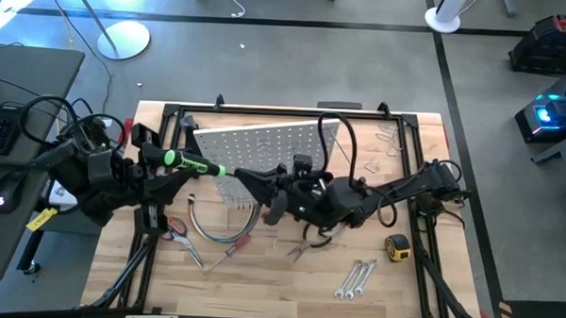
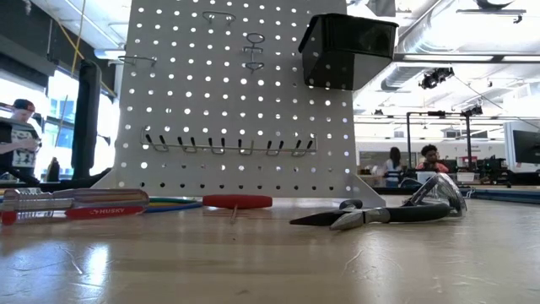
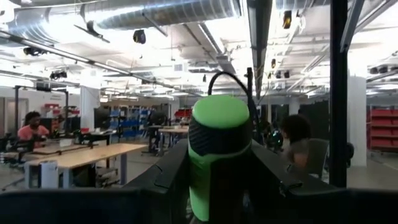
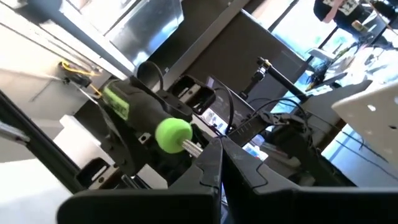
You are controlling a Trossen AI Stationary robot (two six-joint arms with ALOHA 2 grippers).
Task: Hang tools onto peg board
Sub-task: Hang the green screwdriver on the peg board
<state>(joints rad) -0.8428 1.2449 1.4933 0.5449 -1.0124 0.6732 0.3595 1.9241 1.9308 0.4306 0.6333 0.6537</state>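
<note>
— So where does the peg board (image 1: pixel 265 144) stand?
— Upright at the table's (image 1: pixel 288 282) far middle, black bin (image 2: pixel 346 49) fixed near its top.
— And the arms?
— Both meet in front of it. The left gripper (image 1: pixel 174 159) clamps the green-handled screwdriver (image 1: pixel 193 162) by its handle. The right gripper (image 1: pixel 274 198), fingers fully together, pinches that screwdriver's metal shaft.
— Other tools?
— Pliers (image 2: pixel 380 214), wrenches (image 1: pixel 352 279) and yellow tape measure (image 1: pixel 397 245) lie on the table.
</note>
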